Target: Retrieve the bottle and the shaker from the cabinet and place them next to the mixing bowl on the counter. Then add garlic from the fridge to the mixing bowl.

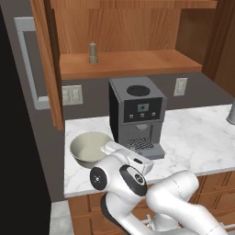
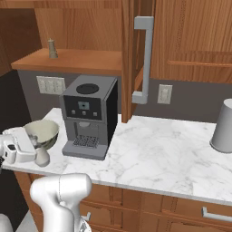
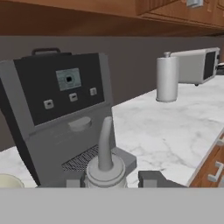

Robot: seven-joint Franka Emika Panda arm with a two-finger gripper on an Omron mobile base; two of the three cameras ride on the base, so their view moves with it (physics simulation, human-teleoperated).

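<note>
Clamping the small white pointed-neck bottle (image 3: 105, 164) between wide-set jaws, the two-finger gripper (image 3: 114, 179) holds it beside the wide grey-beige mixing bowl (image 2: 43, 132) on the white veined marble counter (image 2: 158, 149).

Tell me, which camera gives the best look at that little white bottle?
The hand view: the bottle stands close up between the gripper fingertips, its thin neck clear against the coffee machine. The right base view catches its rounded body below the hand, beside the mixing bowl. In the left base view the arm covers it.
</note>
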